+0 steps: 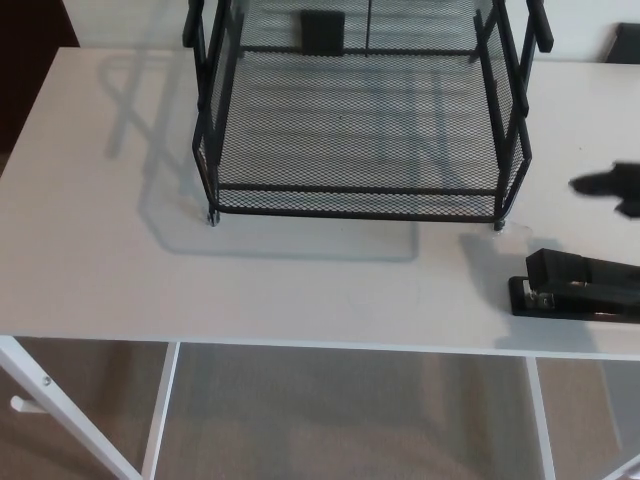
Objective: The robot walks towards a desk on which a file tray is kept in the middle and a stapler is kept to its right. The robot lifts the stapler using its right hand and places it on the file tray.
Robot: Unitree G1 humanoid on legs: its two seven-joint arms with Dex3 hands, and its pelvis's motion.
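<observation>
Black and blurred, the robot's right hand (612, 188) shows at the right edge of the frame, over the desk (100, 270) and apart from the stapler (580, 285). It is too smeared to tell whether it is open or closed, and nothing can be made out in it. The left hand does not show.

The stapler lies at the lower right of the frame, near the desk's front edge, partly cut off by the frame. It sits near the front right corner of the file tray (355, 212) but does not touch it.

The step in hand looks like the reach. It would go best if the hand came down over the stapler's long body and closed across its narrow width near the middle, so the stapler stays level. A lift high enough to clear the tray's raised side rail should follow.

The stapler is matt black, long and low, with a hinged arm over a flat base and a glint of bright metal at its nose. The tray is black wire mesh, rectangular, with upright corner posts. The desk top is smooth and pale.
</observation>
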